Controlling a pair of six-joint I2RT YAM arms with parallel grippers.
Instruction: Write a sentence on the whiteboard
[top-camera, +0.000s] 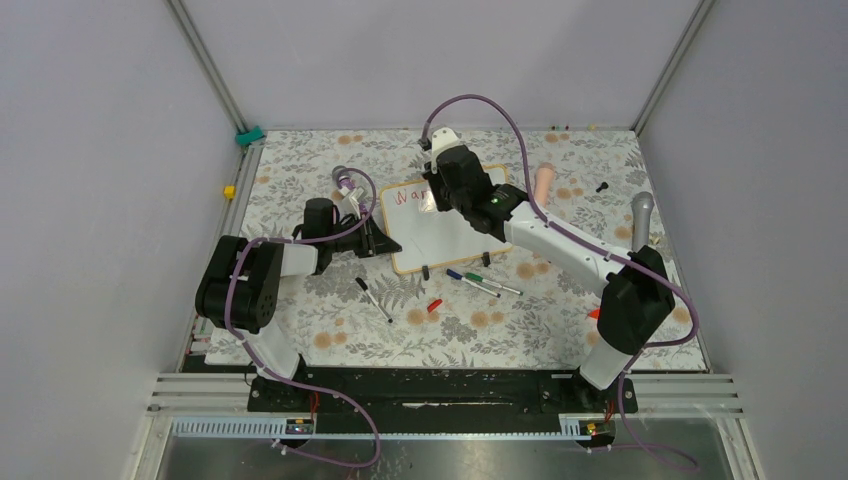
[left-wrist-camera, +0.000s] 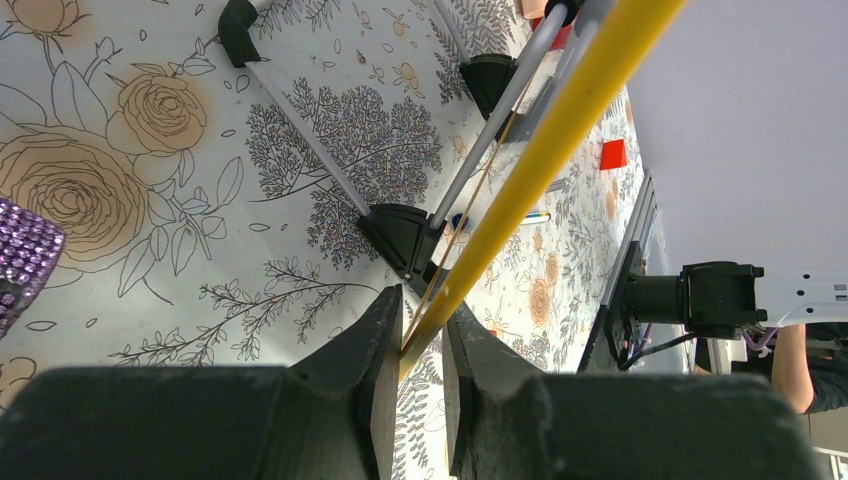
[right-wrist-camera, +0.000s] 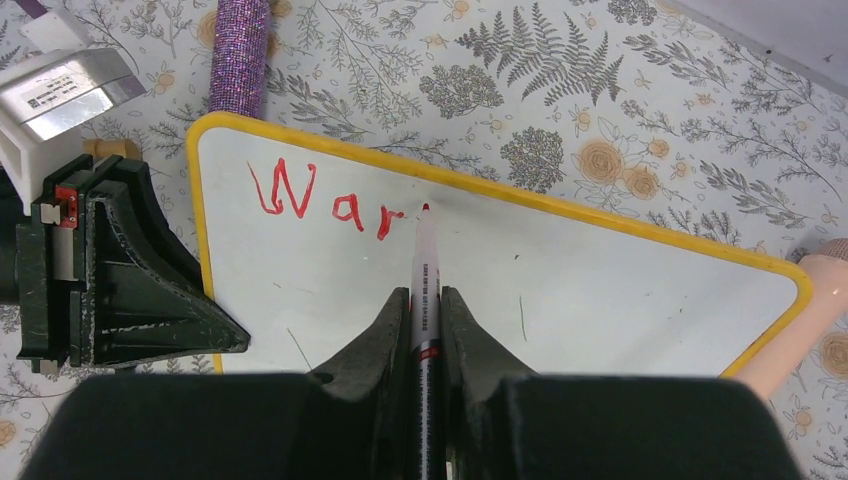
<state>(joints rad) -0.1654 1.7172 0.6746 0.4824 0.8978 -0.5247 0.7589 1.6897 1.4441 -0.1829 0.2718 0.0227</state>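
The whiteboard (top-camera: 450, 240) lies tilted on the floral table, its frame showing yellow in the wrist views. My left gripper (left-wrist-camera: 420, 330) is shut on the frame's left edge (left-wrist-camera: 560, 130), also visible as dark jaws (right-wrist-camera: 130, 290) in the right wrist view. The sentence (right-wrist-camera: 325, 198) reads "War" in red near the board's top left corner (top-camera: 405, 197). My right gripper (right-wrist-camera: 425, 300) hangs over the board (right-wrist-camera: 560, 290), shut on a red marker (right-wrist-camera: 425, 255). The marker's tip sits just right of the "r".
A purple glittery cylinder (right-wrist-camera: 240, 55) lies beyond the board's corner. Loose on the table in front of the board are a black marker (top-camera: 373, 298), blue and green markers (top-camera: 480, 283) and a red cap (top-camera: 433, 305). A pink object (top-camera: 543, 180) lies at the board's right.
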